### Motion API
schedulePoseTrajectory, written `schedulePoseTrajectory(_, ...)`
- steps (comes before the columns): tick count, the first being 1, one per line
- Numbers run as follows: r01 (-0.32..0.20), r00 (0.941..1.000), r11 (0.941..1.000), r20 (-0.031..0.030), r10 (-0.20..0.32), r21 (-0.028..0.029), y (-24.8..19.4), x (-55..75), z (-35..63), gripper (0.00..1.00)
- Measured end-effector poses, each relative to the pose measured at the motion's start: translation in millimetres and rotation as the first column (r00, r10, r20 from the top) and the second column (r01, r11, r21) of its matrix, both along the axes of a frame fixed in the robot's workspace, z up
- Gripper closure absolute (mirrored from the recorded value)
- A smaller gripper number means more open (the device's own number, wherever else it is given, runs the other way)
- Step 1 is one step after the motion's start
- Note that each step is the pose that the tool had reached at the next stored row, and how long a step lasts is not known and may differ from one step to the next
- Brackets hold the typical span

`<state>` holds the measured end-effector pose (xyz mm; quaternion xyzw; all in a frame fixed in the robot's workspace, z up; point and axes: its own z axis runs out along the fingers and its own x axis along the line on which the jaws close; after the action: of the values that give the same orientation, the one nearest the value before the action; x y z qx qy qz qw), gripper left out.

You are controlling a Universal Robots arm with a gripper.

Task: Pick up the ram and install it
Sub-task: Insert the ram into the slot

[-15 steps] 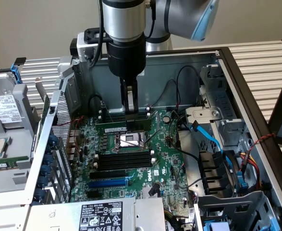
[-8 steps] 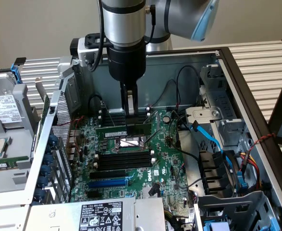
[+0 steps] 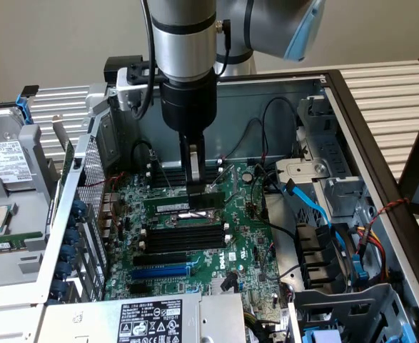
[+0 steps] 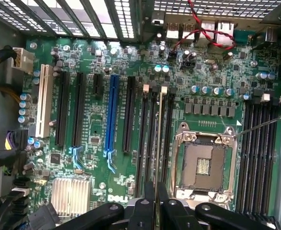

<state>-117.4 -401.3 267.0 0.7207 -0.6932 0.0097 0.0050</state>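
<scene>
Green ram [image 3: 183, 204] was held in the gripper [image 3: 195, 189], whose fingers were closed on its thin upper edge. The stick stood on edge, its length running along the black slots [image 3: 180, 237].

From the wrist I saw the ram [image 4: 159, 143] edge-on, a thin pale line running out from the gripper [image 4: 157, 205]. It lined up with one slot of the bank, and its far end was by a white clip [image 4: 164, 89]. I could not tell whether it touched that slot or hung just above it.

That bank lay between the blue slot [image 4: 112, 115] and the CPU socket [image 4: 205, 165], which was open and bare. More black slots stood past the socket.

All this was on a green board [image 3: 241, 236] in an open metal case [image 3: 280, 96], with the arm coming straight down into it.
</scene>
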Motion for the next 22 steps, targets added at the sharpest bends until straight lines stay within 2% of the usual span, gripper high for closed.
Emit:
schedulePoseTrajectory(13, 0.001, 1.0, 1.0, -0.0002, -0.001, -0.0008, -4.6, -1.0, -13.8, 0.86)
schedulePoseTrajectory(22, 0.002, 1.0, 1.0, -0.0001, -0.002, -0.0068, -6.1, -1.1, -22.8, 0.86)
